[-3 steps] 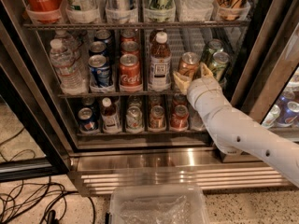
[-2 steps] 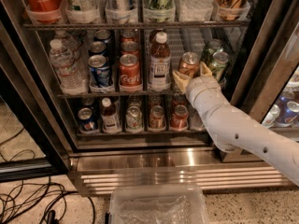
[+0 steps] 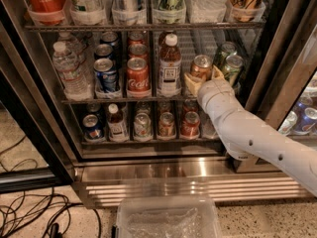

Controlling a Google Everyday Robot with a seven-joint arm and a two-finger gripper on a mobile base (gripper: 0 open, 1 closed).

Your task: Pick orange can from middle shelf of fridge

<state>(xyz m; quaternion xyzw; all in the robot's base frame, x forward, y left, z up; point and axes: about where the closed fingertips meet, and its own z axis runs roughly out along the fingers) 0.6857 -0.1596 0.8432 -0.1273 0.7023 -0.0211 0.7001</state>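
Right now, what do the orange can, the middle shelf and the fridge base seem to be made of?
The orange can, at the hand on the middle shelf: probably thin metal, with a glossy coppery body and a silver top rim. The shelf: seemingly metal wire, thin bars with a slim front rail. The fridge base: likely brushed stainless steel, with a streaky dull shine.

Lighting is warm and on the dim side. The fridge point(image 3: 258, 78) interior is brightest along the top row and darker lower down. There's streaky glare on the steel base point(image 3: 163, 175). The floor point(image 3: 20, 133) at left is lit. The gripper point(image 3: 203, 74) is at the orange can point(image 3: 201, 63) on the middle shelf point(image 3: 114, 101) and well lit; the white arm point(image 3: 257, 138) is the brightest surface. Verticals splay toward the edges.
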